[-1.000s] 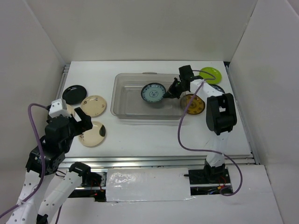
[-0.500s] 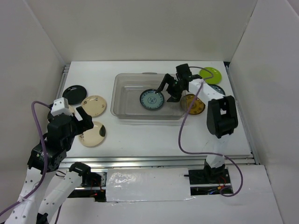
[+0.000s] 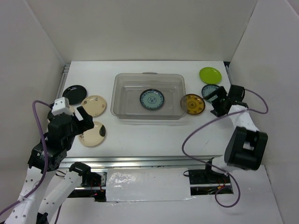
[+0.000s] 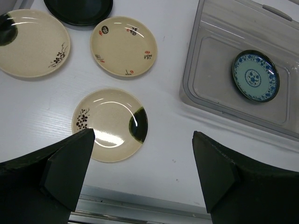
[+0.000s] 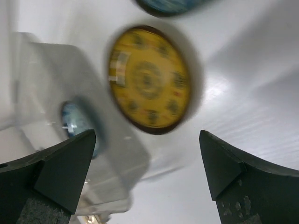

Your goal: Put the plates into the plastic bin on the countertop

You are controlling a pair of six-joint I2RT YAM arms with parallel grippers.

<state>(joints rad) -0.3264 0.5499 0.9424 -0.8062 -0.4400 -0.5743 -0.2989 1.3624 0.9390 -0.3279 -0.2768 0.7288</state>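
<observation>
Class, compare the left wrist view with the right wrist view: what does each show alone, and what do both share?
Left wrist only: three cream plates, two with a black patch, and the black plate. Right wrist only: the yellow-brown plate and a second teal plate's edge. Both: the plastic bin holding a teal plate.

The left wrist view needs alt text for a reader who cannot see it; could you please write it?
The open left gripper hangs above a cream plate with a black patch on the countertop. Two more cream plates and a black plate lie beyond it, and at right the clear plastic bin holds one teal-patterned plate.
</observation>
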